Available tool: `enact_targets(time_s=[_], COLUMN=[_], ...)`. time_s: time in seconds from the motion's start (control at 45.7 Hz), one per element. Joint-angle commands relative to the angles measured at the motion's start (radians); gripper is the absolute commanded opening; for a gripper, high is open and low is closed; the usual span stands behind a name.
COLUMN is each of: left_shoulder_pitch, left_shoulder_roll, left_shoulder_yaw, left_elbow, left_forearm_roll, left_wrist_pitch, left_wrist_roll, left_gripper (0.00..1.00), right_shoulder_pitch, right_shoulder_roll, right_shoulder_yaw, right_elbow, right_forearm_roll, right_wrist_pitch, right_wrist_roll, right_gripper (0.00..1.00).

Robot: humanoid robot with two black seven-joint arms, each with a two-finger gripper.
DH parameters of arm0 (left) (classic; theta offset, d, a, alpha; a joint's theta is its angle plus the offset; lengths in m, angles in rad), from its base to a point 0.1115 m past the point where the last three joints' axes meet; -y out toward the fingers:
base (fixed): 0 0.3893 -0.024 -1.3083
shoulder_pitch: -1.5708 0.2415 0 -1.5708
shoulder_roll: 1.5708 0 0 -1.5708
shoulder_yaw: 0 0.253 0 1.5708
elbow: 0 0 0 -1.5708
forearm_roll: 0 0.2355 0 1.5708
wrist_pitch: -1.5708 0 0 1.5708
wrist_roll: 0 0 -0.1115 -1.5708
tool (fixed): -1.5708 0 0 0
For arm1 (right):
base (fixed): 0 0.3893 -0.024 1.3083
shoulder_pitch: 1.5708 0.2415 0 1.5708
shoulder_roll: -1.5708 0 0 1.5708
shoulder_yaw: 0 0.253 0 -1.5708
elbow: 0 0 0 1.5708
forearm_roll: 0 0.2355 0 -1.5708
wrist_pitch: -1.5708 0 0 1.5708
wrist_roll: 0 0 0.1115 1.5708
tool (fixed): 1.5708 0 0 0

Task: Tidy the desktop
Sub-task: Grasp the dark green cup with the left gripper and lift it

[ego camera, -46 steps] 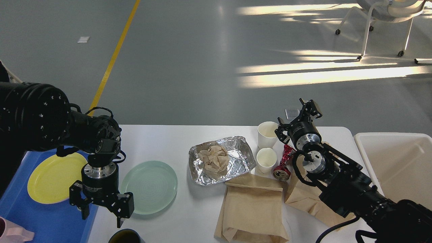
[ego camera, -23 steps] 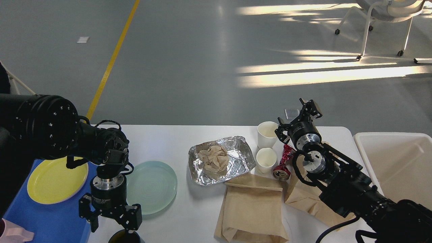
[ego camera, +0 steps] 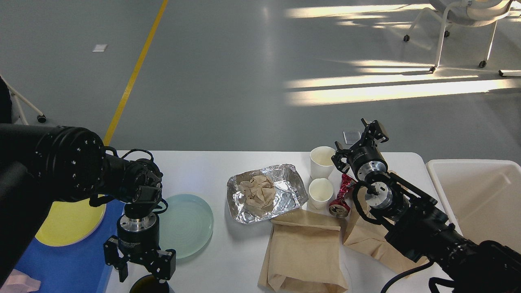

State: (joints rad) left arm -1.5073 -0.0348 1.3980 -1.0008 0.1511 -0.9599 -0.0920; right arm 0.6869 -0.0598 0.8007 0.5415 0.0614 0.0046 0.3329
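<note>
The white desktop [ego camera: 211, 171] spans the lower half of the head view. On it lie a pale green plate [ego camera: 191, 221], a foil tray [ego camera: 281, 191] holding crumpled brown paper [ego camera: 257, 193], two white paper cups [ego camera: 321, 162] [ego camera: 320, 192], a crushed red can [ego camera: 341, 196] and two brown paper bags [ego camera: 305, 252] [ego camera: 366, 240]. My left gripper [ego camera: 140, 266] points down with its fingers open, just above a dark cup [ego camera: 148, 285] at the bottom edge. My right gripper [ego camera: 360, 140] hangs open over the far edge beside the upper cup, holding nothing.
A blue tray [ego camera: 69, 264] at the left carries a yellow plate [ego camera: 69, 221] and a pink object [ego camera: 20, 285] in its corner. A cream-white bin [ego camera: 480, 195] stands off the table's right end. A white chair [ego camera: 468, 24] is far back right.
My left arm has moved right and toward the near edge, from over the blue tray's edge to above the dark cup. The right arm has not moved.
</note>
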Motion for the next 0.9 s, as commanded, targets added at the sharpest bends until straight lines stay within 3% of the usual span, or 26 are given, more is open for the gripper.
enact_targets(time_s=[0.0,0.394,0.547,0.875], left_shoulder_pitch=[0.007,0.016,0.013,-0.094], left_shoulder_roll=[0.000,0.001,0.001,0.010], left_shoulder_yaw=[-0.001,-0.002,-0.002,-0.067], left_elbow=[0.005,0.019,0.019,-0.002], left_forearm_roll=[-0.002,-0.004,-0.005,-0.008], left_wrist_pitch=[0.000,0.000,0.000,0.000], left_wrist_roll=[0.000,0.001,0.000,-0.003], left_gripper=[0.71,0.09,0.00,0.00], right_shoulder_pitch=[0.000,-0.001,-0.001,-0.001], right_shoulder_roll=[0.000,0.000,0.000,0.000], right_shoulder_yaw=[0.000,0.000,0.000,0.000], right_elbow=[0.000,0.000,0.000,0.000], right_forearm_roll=[0.000,0.000,0.000,0.000], right_wrist_pitch=[0.000,0.000,0.000,0.000], right_wrist_roll=[0.000,0.000,0.000,0.000], right_gripper=[1.00,1.00,1.00,1.00])
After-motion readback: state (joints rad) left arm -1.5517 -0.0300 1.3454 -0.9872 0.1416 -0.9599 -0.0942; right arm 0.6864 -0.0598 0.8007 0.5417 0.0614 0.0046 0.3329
